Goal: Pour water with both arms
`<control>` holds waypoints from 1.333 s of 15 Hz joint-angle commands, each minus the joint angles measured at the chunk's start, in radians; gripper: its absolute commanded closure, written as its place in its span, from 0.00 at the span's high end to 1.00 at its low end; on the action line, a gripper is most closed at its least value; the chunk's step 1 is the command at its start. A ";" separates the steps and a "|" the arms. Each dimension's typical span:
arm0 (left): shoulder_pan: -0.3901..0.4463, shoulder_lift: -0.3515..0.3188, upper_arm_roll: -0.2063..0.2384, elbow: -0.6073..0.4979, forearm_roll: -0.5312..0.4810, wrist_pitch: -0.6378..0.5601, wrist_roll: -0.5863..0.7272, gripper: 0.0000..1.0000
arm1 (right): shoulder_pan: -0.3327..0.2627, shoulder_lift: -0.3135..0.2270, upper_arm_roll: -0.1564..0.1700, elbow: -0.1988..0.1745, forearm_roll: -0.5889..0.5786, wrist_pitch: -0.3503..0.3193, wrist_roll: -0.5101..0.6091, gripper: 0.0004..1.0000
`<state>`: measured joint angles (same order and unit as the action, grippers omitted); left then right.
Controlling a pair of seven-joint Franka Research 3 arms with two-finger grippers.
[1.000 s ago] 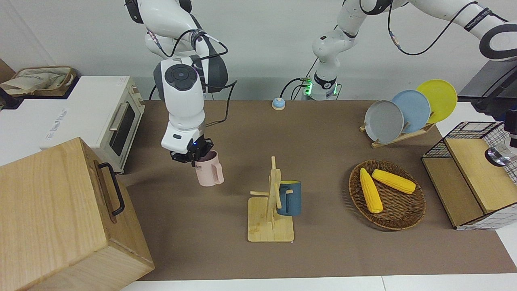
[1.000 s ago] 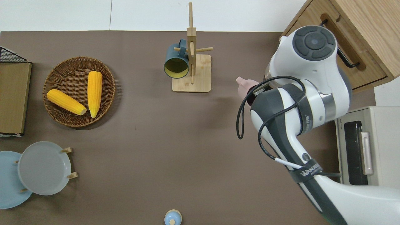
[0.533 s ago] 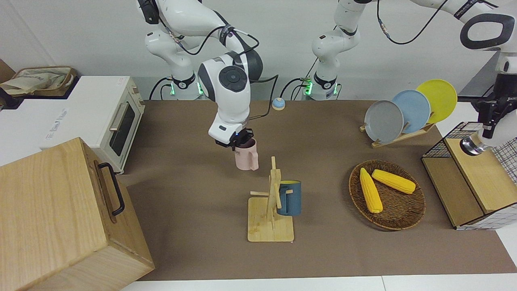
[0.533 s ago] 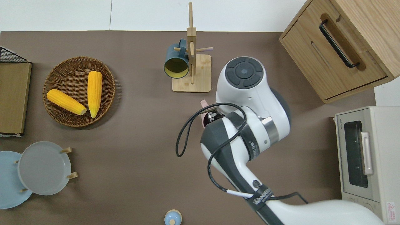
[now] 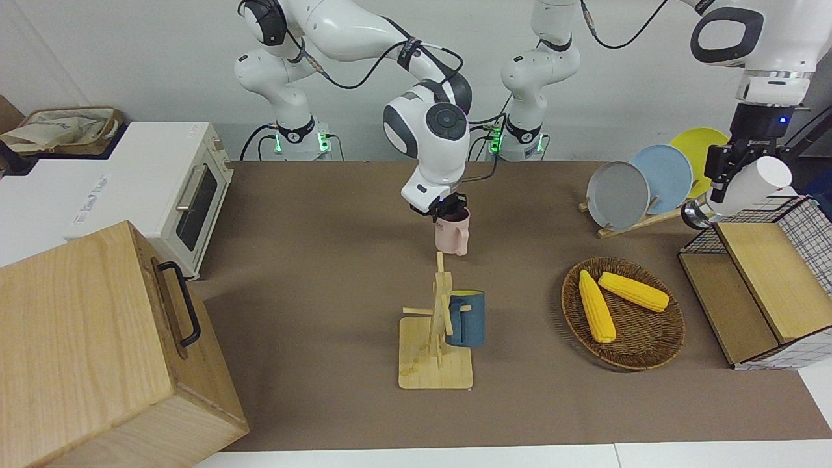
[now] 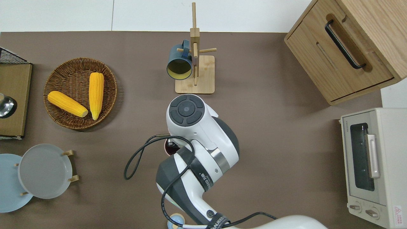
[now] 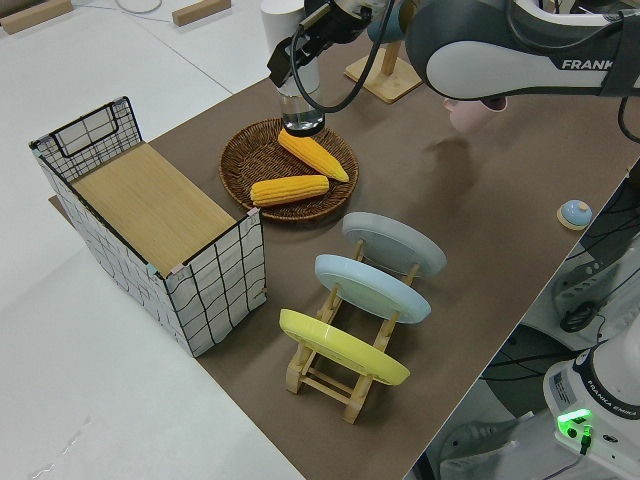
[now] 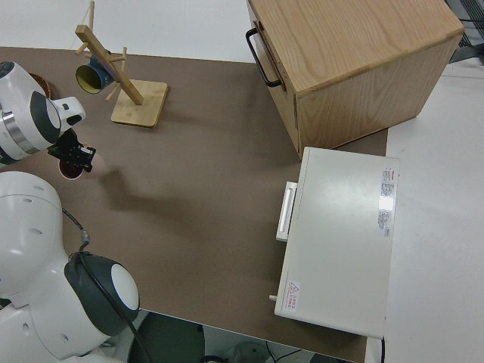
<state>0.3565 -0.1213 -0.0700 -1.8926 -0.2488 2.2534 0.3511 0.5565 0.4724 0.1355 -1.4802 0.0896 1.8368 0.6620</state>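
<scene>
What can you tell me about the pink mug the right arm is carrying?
The pink mug is pale, matte and plastic-looking, with a loop handle on one side and a dark interior. It hangs upright in the air, off the table, gripped at its rim by the right gripper, jaws closed on it. It is over bare brown tabletop, on the robots' side of the wooden mug rack.

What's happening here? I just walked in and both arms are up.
Both arms are carrying things. The right pincer holds a pink mug by its rim, upright, in the air over the middle of the table. The left pincer holds a white cup, tilted, over the wire box at its end. Nothing is being poured yet; the two are well apart.
</scene>
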 commanded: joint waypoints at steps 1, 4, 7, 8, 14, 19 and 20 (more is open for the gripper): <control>-0.008 -0.165 -0.045 -0.190 0.028 0.026 -0.066 0.00 | 0.037 0.046 -0.004 0.011 0.073 0.068 0.092 0.00; -0.008 -0.248 -0.092 -0.281 0.028 0.026 -0.103 0.00 | 0.083 0.097 -0.004 0.017 0.098 0.130 0.159 0.00; -0.011 -0.313 -0.116 -0.362 0.025 0.026 -0.118 0.00 | 0.086 0.141 -0.005 0.050 0.101 0.147 0.171 0.00; -0.011 -0.328 -0.126 -0.387 0.016 0.026 -0.118 0.00 | 0.086 0.146 -0.004 0.061 0.101 0.142 0.171 0.00; -0.027 -0.419 -0.169 -0.502 -0.020 0.028 -0.133 0.00 | 0.072 0.140 -0.017 0.110 0.085 0.098 0.162 0.99; -0.037 -0.422 -0.169 -0.508 -0.024 0.025 -0.133 0.00 | 0.039 0.071 -0.030 0.153 0.088 0.001 0.171 0.99; -0.051 -0.420 -0.169 -0.511 -0.026 0.025 -0.133 0.00 | 0.024 0.049 -0.030 0.153 0.088 -0.017 0.171 0.99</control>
<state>0.3331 -0.5051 -0.2467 -2.3831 -0.2581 2.2570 0.2285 0.6223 0.5853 0.0988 -1.3332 0.1707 1.8810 0.8173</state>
